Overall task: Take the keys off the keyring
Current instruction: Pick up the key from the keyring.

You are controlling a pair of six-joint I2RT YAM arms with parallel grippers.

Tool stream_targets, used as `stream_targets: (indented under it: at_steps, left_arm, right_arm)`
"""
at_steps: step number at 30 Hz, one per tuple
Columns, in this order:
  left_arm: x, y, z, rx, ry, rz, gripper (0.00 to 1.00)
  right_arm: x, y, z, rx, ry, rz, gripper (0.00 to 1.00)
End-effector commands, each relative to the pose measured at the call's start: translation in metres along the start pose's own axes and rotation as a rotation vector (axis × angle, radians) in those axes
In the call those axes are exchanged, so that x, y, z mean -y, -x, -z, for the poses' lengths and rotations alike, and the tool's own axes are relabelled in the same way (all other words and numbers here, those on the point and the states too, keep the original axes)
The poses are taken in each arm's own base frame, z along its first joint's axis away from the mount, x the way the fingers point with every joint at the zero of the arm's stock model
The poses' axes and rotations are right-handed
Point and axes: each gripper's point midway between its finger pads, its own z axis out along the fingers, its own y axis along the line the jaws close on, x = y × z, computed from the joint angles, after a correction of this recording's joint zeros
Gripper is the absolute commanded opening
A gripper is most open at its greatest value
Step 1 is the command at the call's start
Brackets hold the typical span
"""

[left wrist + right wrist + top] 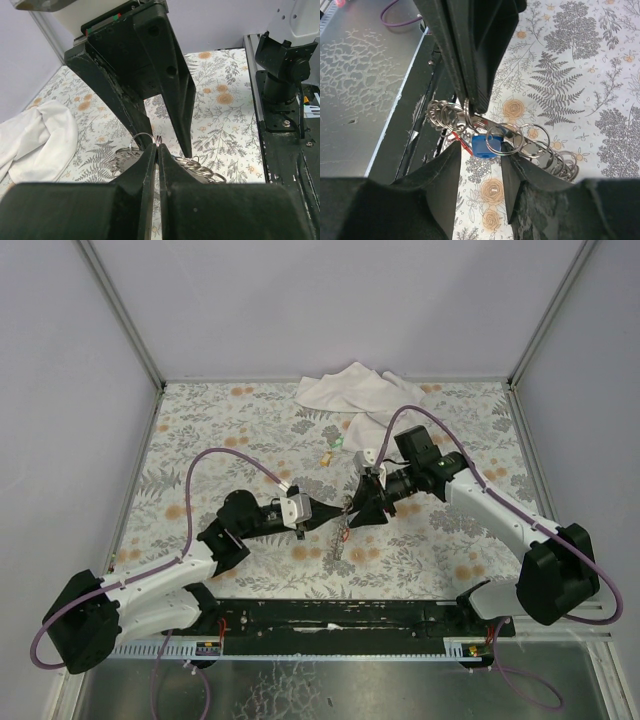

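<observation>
Toward the middle of the table's (200, 440) near edge, the keyring (337, 546) trails down from the two claws as a thin line of silvery rings. Whether its lower end touches the table I cannot tell.

Just above it the claws meet tip to tip, the left claw (330, 511) coming in from the left and the right claw (358, 512) from the right.

The left claw (157, 150) is squeezed fully closed, with one ring of the keyring (197, 167) nipped between its tips.

The right claw (480, 155) stands partly open, with a clear gap between its fingers and nothing clamped. A blue key (482, 146) hangs on the rings just past that gap, and a sliver of red key (460, 141) shows beside it. One fingertip sits against the coiled rings of the keyring (536, 145); I cannot tell whether it presses on them.

Farther back, past the middle of the table, lie two loose keys (331, 450) well apart from the keyring, one green and one brass-coloured.

At the far edge, a crumpled white cloth (355, 395) rests right of centre.
</observation>
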Motion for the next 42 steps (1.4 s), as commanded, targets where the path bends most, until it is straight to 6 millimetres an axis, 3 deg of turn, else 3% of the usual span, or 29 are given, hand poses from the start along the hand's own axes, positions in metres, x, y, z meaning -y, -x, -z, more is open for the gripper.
stream_targets:
  at_steps: [1, 18, 27, 32, 42]
  left_arm:
    - [-0.011, 0.036, -0.001, 0.114, 0.044, -0.109, 0.0]
    - [-0.013, 0.058, 0.002, 0.212, 0.068, -0.119, 0.0]
    - [-0.008, 0.053, 0.005, 0.194, 0.047, -0.124, 0.0]
    - [-0.004, 0.051, 0.007, 0.184, 0.026, -0.126, 0.0]
    - [0.008, 0.053, 0.009, 0.203, -0.04, -0.121, 0.0]
  right_arm:
    - [-0.012, 0.008, -0.006, 0.036, 0.063, 0.024, 0.45]
    - [-0.004, 0.016, -0.008, 0.065, 0.02, -0.006, 0.5]
    - [-0.007, 0.025, -0.002, 0.056, 0.009, 0.033, 0.33]
    - [-0.017, 0.03, 0.0, 0.077, 0.056, 0.037, 0.45]
    - [-0.026, 0.041, -0.003, 0.144, 0.127, -0.027, 0.46]
